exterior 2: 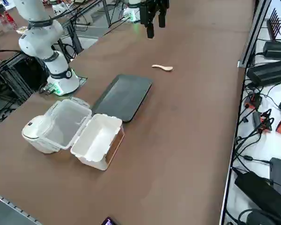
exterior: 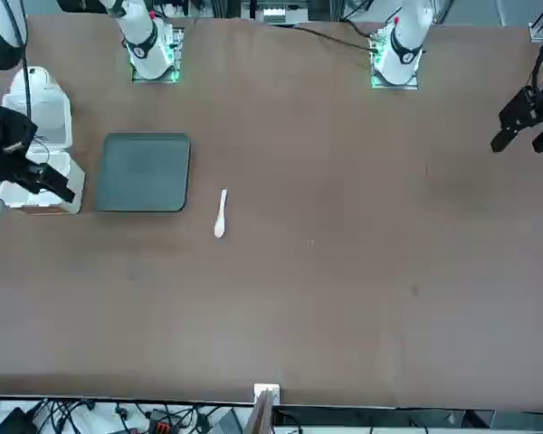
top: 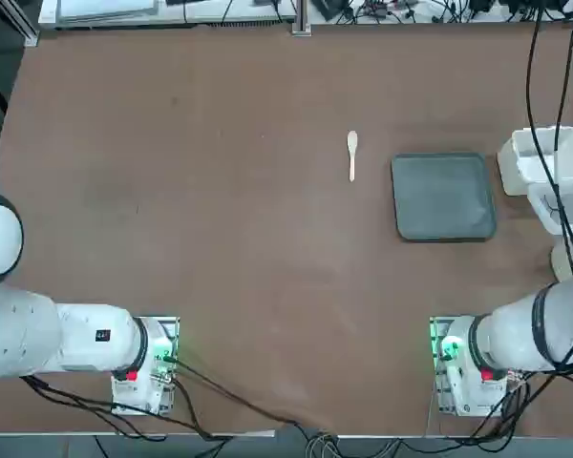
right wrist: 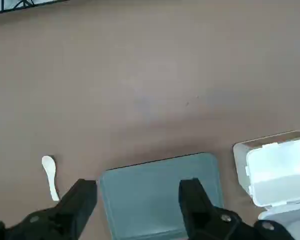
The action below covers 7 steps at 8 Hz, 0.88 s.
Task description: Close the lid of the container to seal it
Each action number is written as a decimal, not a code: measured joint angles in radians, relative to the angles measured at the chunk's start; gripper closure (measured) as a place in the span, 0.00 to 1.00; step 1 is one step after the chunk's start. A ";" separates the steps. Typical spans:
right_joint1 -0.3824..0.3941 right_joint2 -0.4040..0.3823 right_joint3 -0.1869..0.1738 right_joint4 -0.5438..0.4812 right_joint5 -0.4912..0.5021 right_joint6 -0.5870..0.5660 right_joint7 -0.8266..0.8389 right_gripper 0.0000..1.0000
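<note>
Gaping wide, fingers [right wrist: 138, 200] (holding nothing)

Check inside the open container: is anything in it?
Nothing shows inside the container; its translucent white walls and floor look bare, and its lid is flung open beside it. Behind the lid is a round white object. The open right claw hangs above the grey tray.

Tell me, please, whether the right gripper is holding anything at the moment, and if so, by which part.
Nothing is held. The right gripper hangs open above the grey tray, clear of the container and its lid, which lies open.
</note>
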<state>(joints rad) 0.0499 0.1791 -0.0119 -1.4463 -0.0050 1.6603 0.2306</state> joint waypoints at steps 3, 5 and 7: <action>0.008 -0.001 0.002 -0.001 0.001 -0.002 0.004 0.00; 0.032 0.001 0.005 -0.017 0.002 -0.063 0.020 0.00; 0.055 0.004 0.007 -0.080 0.001 -0.087 0.042 0.00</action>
<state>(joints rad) 0.1046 0.1827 -0.0047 -1.5260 -0.0039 1.5737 0.2726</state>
